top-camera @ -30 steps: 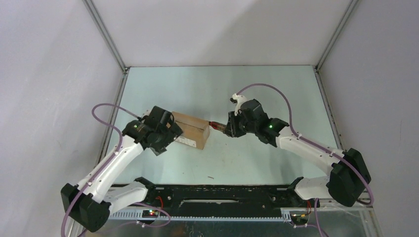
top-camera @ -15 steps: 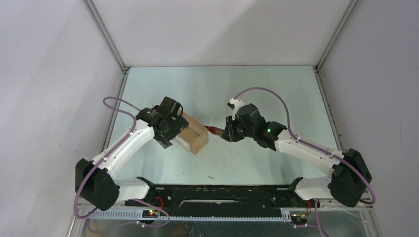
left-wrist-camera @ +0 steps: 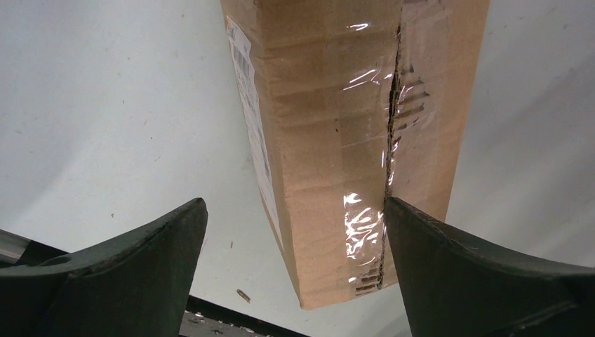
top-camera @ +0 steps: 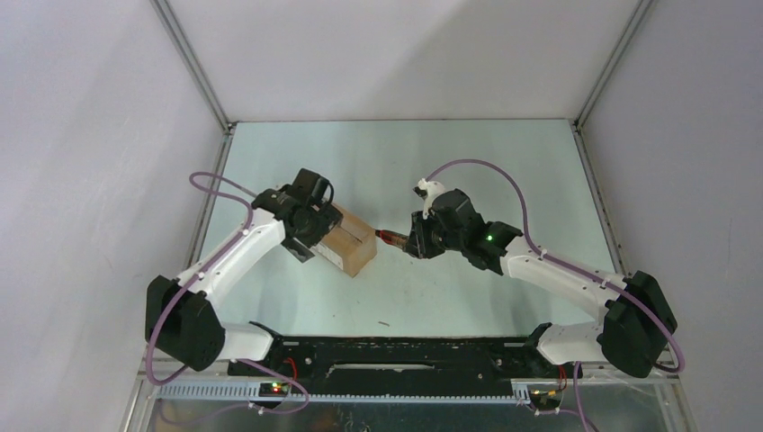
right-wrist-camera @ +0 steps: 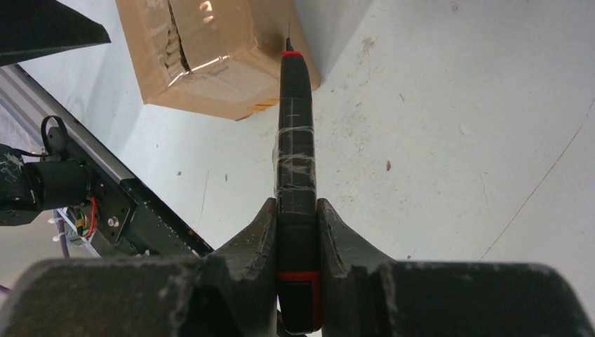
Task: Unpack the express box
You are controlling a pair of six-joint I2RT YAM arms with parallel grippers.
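Note:
The express box (top-camera: 349, 247) is a brown carton lying at an angle left of the table's middle. In the left wrist view the express box (left-wrist-camera: 330, 126) shows clear tape along a torn top seam and a white label on its left side. My left gripper (top-camera: 317, 236) hangs over its left end, and its jaws (left-wrist-camera: 295, 210) are open wide, straddling the near corner without gripping. My right gripper (top-camera: 412, 243) is shut on a red-and-black utility knife (top-camera: 389, 238). The knife (right-wrist-camera: 295, 140) points at the box (right-wrist-camera: 210, 56), with its blade tip at the box's right end.
A black rail (top-camera: 396, 353) carrying the arm bases runs along the near edge. White walls with metal frame posts (top-camera: 193, 67) enclose the table on three sides. A small scrap (top-camera: 384, 322) lies near the rail.
My left arm has swung inward and its gripper now sits over the box's left end. The box has turned to a steeper angle. The right gripper and knife shifted slightly left.

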